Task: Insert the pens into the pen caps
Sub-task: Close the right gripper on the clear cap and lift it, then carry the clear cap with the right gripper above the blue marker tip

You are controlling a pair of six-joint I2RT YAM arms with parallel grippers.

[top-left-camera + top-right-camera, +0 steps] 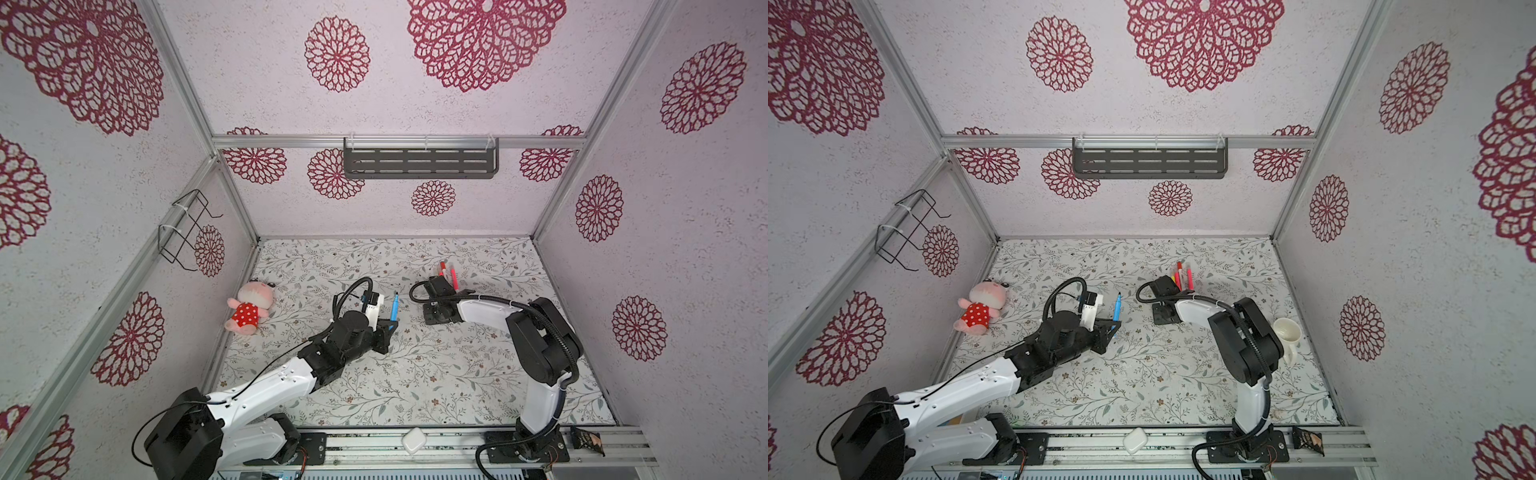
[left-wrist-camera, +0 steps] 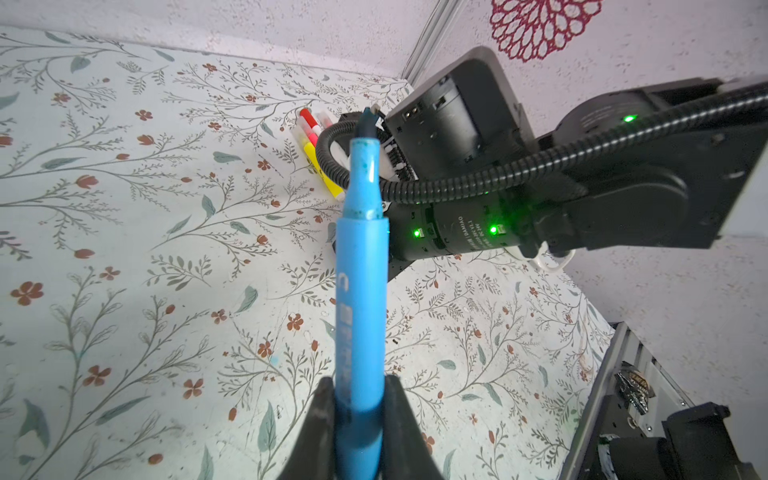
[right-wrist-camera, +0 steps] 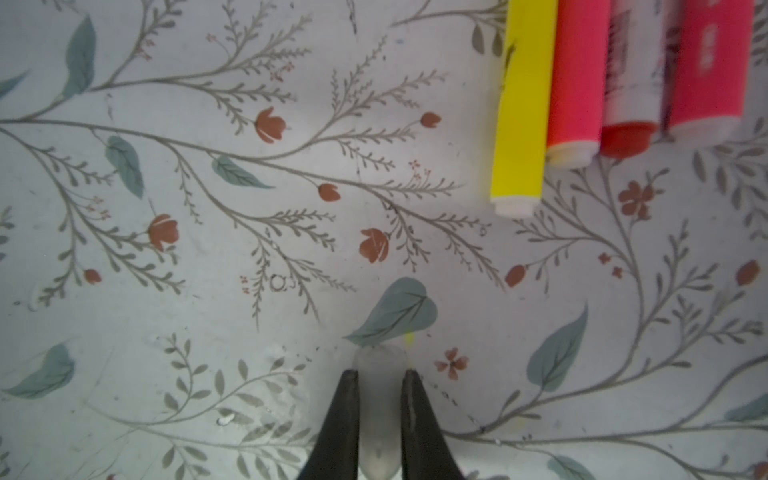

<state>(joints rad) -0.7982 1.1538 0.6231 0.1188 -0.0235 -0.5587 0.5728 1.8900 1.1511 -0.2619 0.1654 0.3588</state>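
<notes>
At the left of both top views, a soft pink plush doll [image 1: 249,307] is lying on the floral-printed desk [image 1: 374,395]. Near the middle, the left gripper [image 1: 390,328] is clamping the smooth blue pen [image 1: 394,309] by its rear end, its bare dark tip pointing up, probably so a cap can slide on. Further right, the right gripper [image 3: 379,374] is pinching a stubby, frosted see-through pen cap [image 3: 379,419] close to the desk. Beyond it, the yellow pen [image 3: 521,104], pink pens [image 3: 577,75] and red-ended pen [image 3: 627,137] are lying side by side. A glossy white mug [image 1: 1287,332] is standing far right.
</notes>
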